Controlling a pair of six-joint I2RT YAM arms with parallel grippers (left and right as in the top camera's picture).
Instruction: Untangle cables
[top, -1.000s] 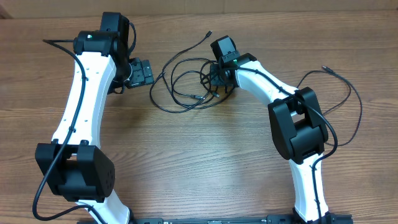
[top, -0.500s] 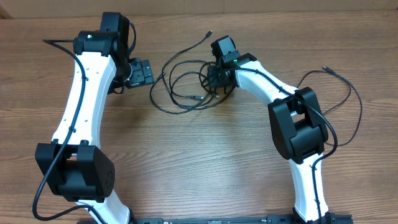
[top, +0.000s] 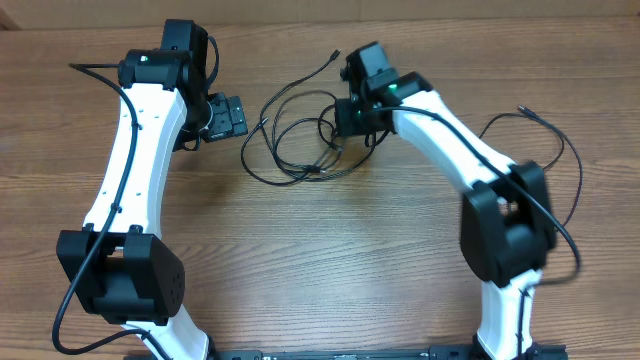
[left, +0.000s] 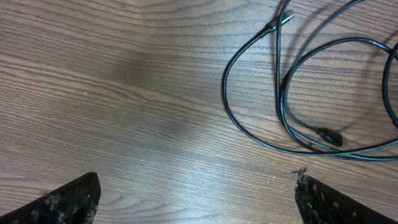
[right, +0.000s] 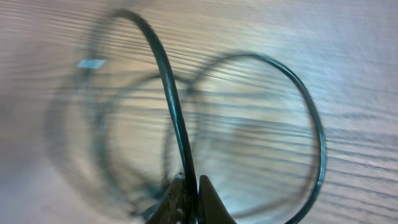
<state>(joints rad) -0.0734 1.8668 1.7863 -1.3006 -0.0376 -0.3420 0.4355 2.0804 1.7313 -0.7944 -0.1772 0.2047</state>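
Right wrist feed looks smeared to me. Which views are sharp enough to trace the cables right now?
Right wrist: heavily blurred; only the cable strand pinched in the right claw reads clearly, and the loops behind it are ghosted. Left wrist: sharp, with the cables and a plug crisp. Overhead: cables are clear, but the right arm's elbow is smeared.

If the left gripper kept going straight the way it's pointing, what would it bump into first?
Probably the cables: their nearest loop lies just ahead of the open left gripper. If it tilts downward it could touch the table first; depth is hard to judge.
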